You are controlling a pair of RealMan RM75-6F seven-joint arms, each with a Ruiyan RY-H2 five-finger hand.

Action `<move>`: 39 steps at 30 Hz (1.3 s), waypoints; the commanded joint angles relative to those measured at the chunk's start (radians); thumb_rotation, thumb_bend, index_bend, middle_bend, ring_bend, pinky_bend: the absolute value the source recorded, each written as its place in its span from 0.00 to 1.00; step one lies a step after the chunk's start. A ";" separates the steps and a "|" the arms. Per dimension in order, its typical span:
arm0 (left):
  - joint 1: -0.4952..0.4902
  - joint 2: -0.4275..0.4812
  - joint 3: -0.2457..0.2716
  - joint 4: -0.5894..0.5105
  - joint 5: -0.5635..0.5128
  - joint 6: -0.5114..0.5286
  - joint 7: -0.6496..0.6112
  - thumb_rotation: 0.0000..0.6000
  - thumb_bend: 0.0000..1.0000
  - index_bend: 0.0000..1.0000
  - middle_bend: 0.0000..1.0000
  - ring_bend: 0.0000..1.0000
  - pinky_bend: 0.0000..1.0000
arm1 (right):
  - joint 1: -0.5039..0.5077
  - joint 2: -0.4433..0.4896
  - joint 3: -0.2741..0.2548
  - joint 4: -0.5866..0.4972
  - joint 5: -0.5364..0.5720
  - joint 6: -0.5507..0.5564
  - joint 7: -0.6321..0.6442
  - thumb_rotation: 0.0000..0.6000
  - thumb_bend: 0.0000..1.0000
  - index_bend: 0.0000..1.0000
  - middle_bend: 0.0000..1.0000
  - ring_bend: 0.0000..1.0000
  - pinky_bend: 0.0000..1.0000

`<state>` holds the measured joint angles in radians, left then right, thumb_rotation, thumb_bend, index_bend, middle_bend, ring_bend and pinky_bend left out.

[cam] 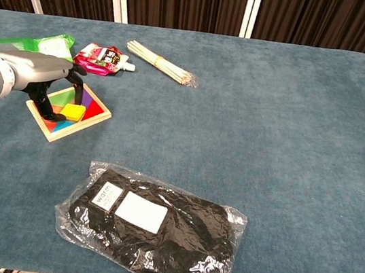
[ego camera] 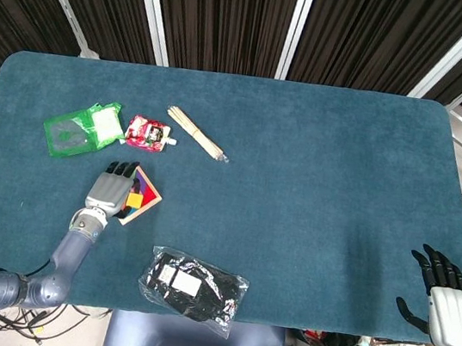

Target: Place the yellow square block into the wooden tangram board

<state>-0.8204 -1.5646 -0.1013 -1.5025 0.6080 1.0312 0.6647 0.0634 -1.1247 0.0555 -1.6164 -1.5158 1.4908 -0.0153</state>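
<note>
1. Nearest my head camera lies a bagged black garment (ego camera: 193,290); beyond it my left hand (ego camera: 112,190) rests over the wooden tangram board (ego camera: 147,200), the yellow square block (ego camera: 134,200) at its fingertips. My right hand (ego camera: 446,296) hangs empty, fingers spread, above the table's near right corner

2. From the chest camera, the block (cam: 72,112) sits on the board (cam: 93,112); whether my left hand (cam: 37,77) grips it, I cannot tell

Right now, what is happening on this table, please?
The robot's left hand is over the wooden tangram board, with its fingers down around the yellow square block, which lies on the coloured pieces in the board. Whether the hand grips the block cannot be told. The right hand is open at the table's near right edge, holding nothing.
</note>
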 commanded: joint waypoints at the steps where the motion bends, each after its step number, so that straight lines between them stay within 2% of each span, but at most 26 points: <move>1: 0.001 -0.002 0.001 0.002 -0.001 0.001 0.003 1.00 0.36 0.44 0.00 0.00 0.00 | 0.000 0.000 0.000 0.000 0.000 0.000 0.000 1.00 0.19 0.15 0.05 0.08 0.13; 39: 0.002 -0.021 -0.011 0.024 -0.008 -0.004 0.026 1.00 0.33 0.39 0.00 0.00 0.00 | 0.000 0.001 0.001 0.000 0.000 0.001 0.001 1.00 0.19 0.15 0.05 0.08 0.13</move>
<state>-0.8189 -1.5853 -0.1118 -1.4790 0.6000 1.0270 0.6905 0.0629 -1.1241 0.0559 -1.6168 -1.5163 1.4922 -0.0143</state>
